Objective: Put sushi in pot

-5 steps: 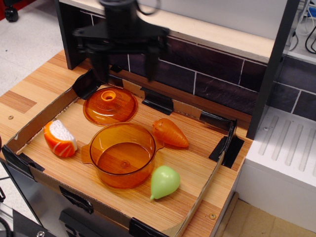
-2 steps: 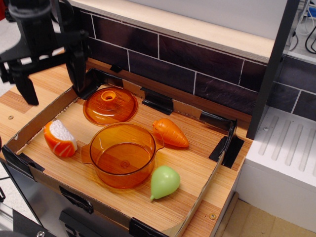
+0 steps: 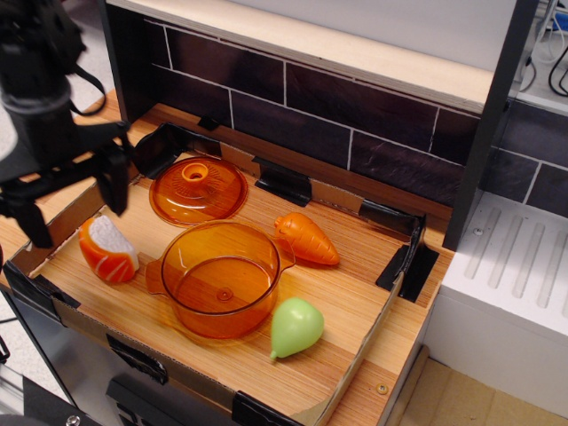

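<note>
The claw is seen spread wide above the sushi, nothing held between its fingers. The sushi is found at the bench's left edge, just beside the pot, with the lid lying behind.

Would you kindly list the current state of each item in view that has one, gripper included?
gripper: open, empty, above the sushi
sushi: lying on the tray floor, outside the pot, not gripped
pot: upright, uncovered, empty
lid: off the pot, knob up, lying behind it
carrot: lying on its side
pear: lying beside the pot
</note>
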Motion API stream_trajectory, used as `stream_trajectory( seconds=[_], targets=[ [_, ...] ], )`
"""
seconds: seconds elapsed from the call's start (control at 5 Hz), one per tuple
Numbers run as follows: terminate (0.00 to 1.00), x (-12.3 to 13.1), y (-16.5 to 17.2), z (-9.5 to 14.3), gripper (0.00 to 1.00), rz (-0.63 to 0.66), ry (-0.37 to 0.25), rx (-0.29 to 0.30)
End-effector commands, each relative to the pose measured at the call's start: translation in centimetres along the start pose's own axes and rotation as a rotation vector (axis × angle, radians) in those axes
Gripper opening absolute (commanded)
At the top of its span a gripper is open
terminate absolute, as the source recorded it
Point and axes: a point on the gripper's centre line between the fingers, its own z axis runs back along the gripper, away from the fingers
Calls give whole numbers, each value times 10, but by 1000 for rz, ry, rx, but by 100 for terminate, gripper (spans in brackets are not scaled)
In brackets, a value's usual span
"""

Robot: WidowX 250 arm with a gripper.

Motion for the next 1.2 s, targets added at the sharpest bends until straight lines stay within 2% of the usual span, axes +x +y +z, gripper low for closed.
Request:
stream_trajectory(
  seconds=[0.0,0.2,0.4,0.6,1.0],
  targets=[
    [0,-2,-5,-27,100,13,-33,-37],
    [0,-3,-9,-42,100,21,-43,3],
    [0,-4,-9,-47,0,12,-43,19],
    [0,-5,-12,-31,0,-1,-45,-15],
    [0,-8,-26,21,0,1,-114,-107]
  ],
)
